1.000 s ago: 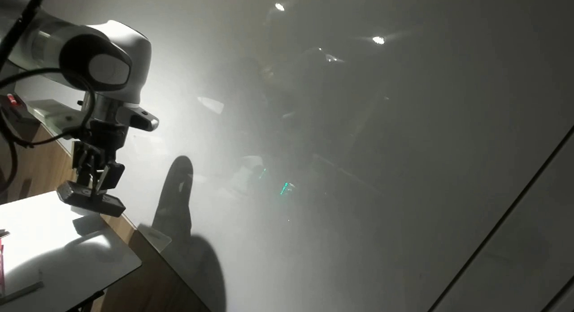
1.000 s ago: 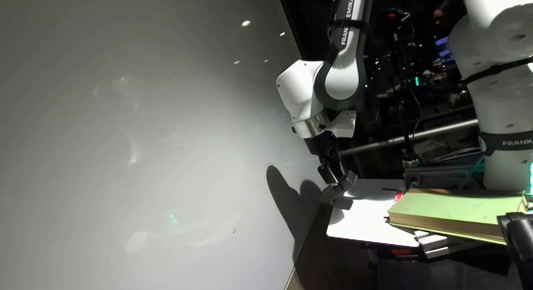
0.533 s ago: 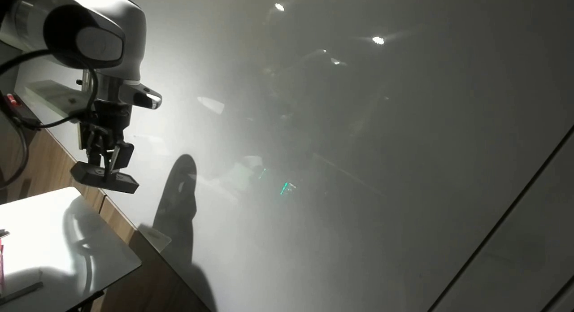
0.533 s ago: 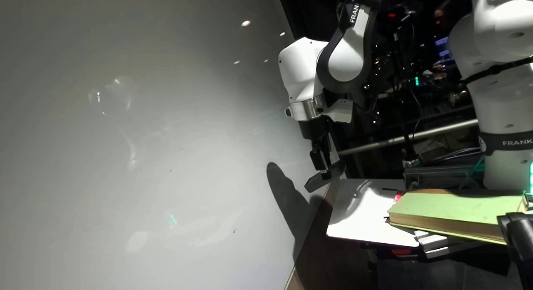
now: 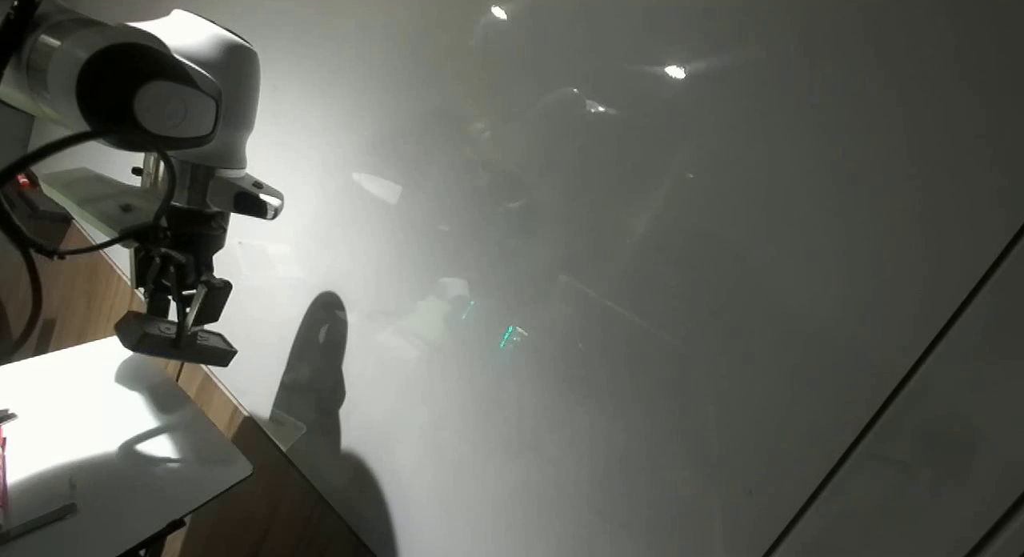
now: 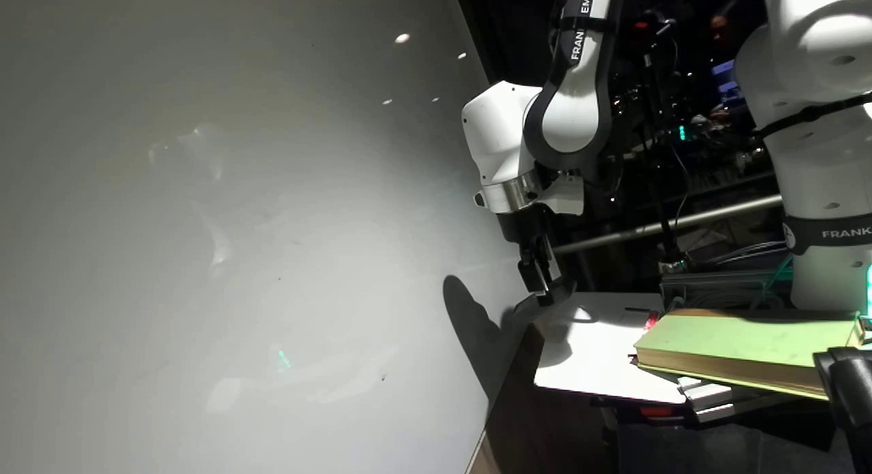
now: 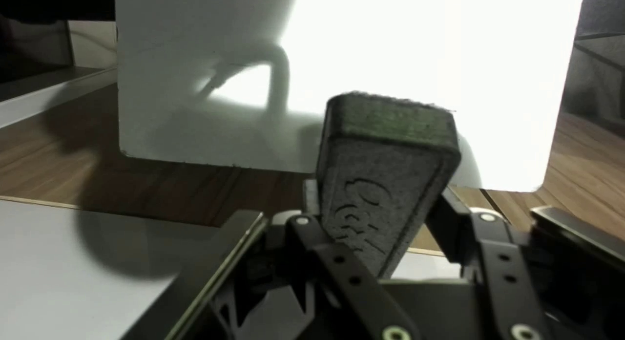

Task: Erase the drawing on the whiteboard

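Whiteboard [image 5: 720, 301], glossy and dotted with bright reflections [image 5: 676, 72], fills much of both exterior views as the gripper [image 7: 380, 208], clamped on a grey, lettered eraser [image 7: 388, 174], hangs near the whiteboard's edge. In the wrist view, the eraser's greenish end shows against a small white board [image 7: 439, 52]; a dark shadow [image 5: 316, 373] stretches across part of the whiteboard.
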